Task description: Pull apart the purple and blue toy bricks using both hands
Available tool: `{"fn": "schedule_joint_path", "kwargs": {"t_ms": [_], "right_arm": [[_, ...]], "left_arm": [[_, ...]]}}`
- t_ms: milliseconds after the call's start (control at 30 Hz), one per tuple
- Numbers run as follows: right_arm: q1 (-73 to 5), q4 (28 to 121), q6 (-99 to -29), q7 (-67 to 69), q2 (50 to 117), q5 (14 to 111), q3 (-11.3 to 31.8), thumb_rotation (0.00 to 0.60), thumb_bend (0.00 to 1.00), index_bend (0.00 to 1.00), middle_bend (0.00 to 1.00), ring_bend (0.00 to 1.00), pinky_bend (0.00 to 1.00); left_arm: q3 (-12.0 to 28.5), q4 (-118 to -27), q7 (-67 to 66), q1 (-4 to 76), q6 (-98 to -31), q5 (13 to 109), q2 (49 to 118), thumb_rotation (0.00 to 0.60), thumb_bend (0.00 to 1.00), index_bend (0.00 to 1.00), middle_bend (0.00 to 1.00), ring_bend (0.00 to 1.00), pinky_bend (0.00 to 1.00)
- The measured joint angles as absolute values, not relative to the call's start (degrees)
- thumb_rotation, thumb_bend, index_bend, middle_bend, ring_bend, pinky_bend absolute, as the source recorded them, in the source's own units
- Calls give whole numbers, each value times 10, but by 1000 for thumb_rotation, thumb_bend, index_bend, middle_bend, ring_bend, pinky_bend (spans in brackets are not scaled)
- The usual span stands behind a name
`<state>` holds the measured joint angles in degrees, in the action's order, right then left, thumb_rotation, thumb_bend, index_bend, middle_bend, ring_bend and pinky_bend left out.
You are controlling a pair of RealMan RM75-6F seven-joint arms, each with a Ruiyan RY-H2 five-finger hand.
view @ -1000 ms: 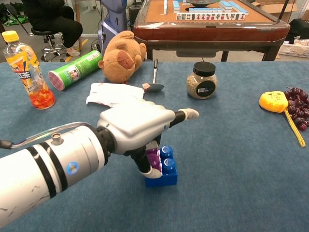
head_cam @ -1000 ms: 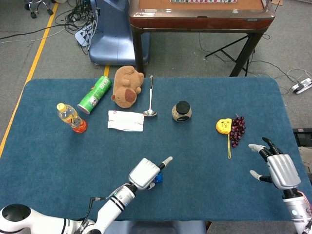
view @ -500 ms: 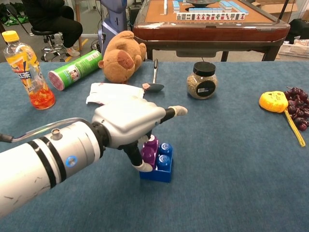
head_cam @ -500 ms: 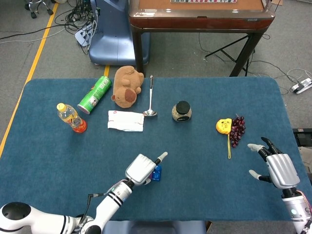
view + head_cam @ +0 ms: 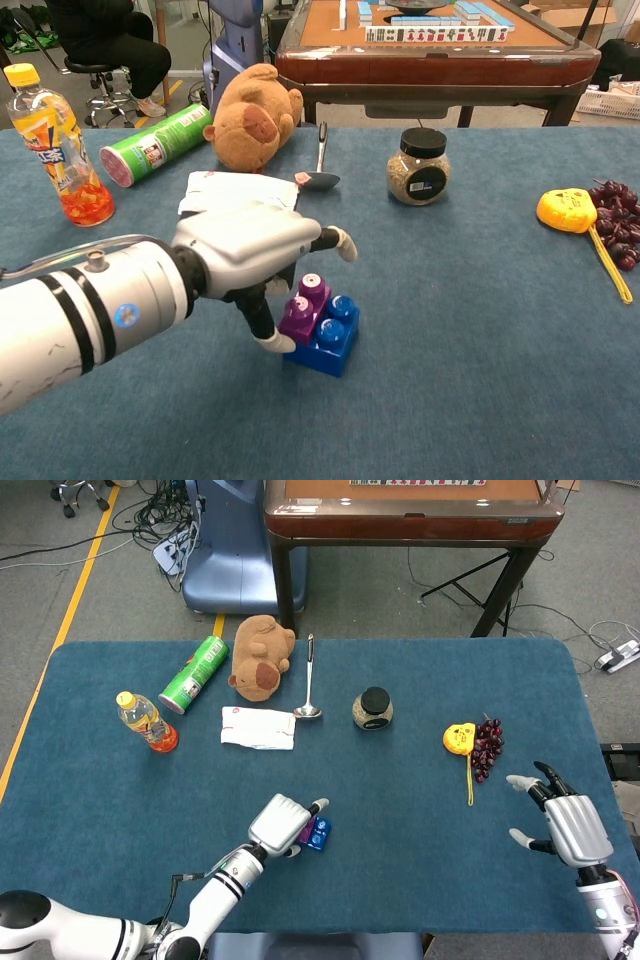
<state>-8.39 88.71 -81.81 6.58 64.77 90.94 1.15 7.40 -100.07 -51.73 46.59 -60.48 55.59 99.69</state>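
Purple brick (image 5: pixel 303 308) sits studded onto blue brick (image 5: pixel 327 337), just right of the left robot hand (image 5: pixel 250 252), whose lower finger touches the purple brick; firm grip unconfirmed. Right robot hand (image 5: pixel 565 818) spread, well apart. Judged light, rigid, slick plastic: grip opposing side faces.

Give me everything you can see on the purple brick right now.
The purple brick is a small glossy plastic piece with two round studs on top. It sits pressed onto the left part of the larger blue brick, the two not yet apart, and the pair looks tilted on the blue tablecloth. The left robot hand reaches over it, with a fingertip against its left side. The right robot hand is far off, fingers spread.
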Motion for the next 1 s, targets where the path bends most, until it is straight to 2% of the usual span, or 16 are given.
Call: {"fn": "schedule_joint_path", "kwargs": {"t_ms": [500, 633, 1000], "right_arm": [[-86, 882, -813, 70, 652, 908, 9, 600, 0, 259, 355, 299, 394], [-86, 880, -812, 72, 654, 909, 8, 600, 0, 259, 355, 299, 394], [-88, 877, -810, 75, 657, 909, 7, 600, 0, 259, 355, 299, 394]], "left_arm": [[75, -1012, -562, 507, -618, 492, 997, 600, 0, 283, 1000, 821, 1000], [75, -1011, -572, 515, -621, 475, 997, 600, 27, 297, 1000, 823, 1000], [77, -1020, -584, 540, -634, 441, 996, 600, 82, 422, 1000, 827, 1000]]}}
